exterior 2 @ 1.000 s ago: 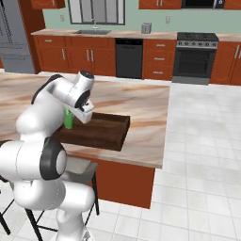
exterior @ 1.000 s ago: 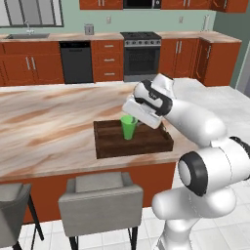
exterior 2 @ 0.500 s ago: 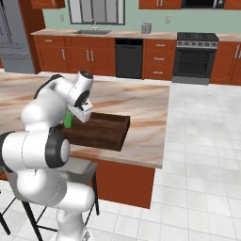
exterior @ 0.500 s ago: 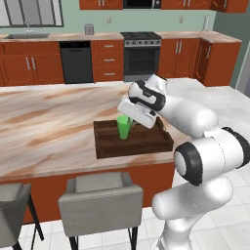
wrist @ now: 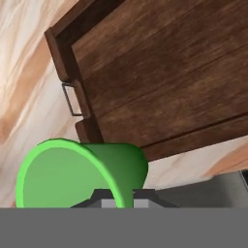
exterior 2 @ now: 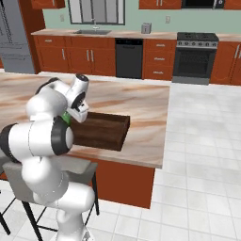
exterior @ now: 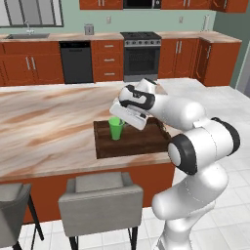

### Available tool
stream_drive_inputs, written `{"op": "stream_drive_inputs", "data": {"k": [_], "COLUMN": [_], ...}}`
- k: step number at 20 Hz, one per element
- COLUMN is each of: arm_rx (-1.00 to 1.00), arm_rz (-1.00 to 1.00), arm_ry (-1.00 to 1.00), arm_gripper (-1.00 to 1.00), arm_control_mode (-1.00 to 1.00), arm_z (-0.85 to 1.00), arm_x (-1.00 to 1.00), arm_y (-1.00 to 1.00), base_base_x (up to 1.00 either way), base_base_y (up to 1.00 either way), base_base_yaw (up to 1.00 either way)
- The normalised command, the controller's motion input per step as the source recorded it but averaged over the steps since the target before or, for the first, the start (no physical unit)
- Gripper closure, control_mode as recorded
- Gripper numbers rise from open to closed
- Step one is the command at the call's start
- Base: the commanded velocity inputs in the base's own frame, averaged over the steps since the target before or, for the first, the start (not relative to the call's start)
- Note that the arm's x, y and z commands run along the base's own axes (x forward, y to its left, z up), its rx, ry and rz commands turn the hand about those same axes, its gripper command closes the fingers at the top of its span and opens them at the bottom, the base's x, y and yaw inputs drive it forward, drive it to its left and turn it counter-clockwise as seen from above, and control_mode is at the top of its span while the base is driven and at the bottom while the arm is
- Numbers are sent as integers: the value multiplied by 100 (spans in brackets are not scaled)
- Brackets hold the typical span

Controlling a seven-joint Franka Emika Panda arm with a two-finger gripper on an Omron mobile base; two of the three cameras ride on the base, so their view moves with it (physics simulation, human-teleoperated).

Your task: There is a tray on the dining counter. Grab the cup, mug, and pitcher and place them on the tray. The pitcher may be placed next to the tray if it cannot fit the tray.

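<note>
Our claw (wrist: 117, 201) is pinched nearly closed on the rim of the cup (exterior: 116, 128), one finger inside the wall and one outside as far as we can judge from the hand view, where the green rim runs straight between the tips. We see the cup upright over the left end of the tray (exterior: 132, 141), close to its left wall. Whether its base already sits on the wood or hangs just above it, we cannot tell. The tray lies on the counter (exterior: 44, 127) near the front edge, toward the right end.

In our judgement the cup is at the point of being set down, and the mug and pitcher are not on the tray.

Here is what we think could go wrong:

- If we let go while the cup is above the wood, it may drop and tip, since it is narrow at the base and wide at the rim.
- A rim grip holds one thin wall only, so any sideways drag while we open could pull the cup over.
- The cup stands near the left wall and its metal handle (wrist: 71, 99). A base landing on that wall would leave it tilted.
- Lifting away before the fingers are clear would carry the cup up again or knock it.
</note>
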Motion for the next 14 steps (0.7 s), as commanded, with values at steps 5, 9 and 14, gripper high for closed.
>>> {"op": "stream_drive_inputs", "data": {"k": [5, 9, 14], "arm_rx": [0, 0, 0], "arm_rz": [0, 0, 0], "arm_ry": [1, 0, 0], "arm_gripper": [100, 100, 100], "arm_control_mode": [-100, -100, -100], "arm_z": [-15, -23, -27], "arm_x": [26, 26, 26], "arm_y": [0, 0, 0], "base_base_x": [0, 0, 0], "base_base_y": [0, 0, 0], "base_base_yaw": [0, 0, 0]}}
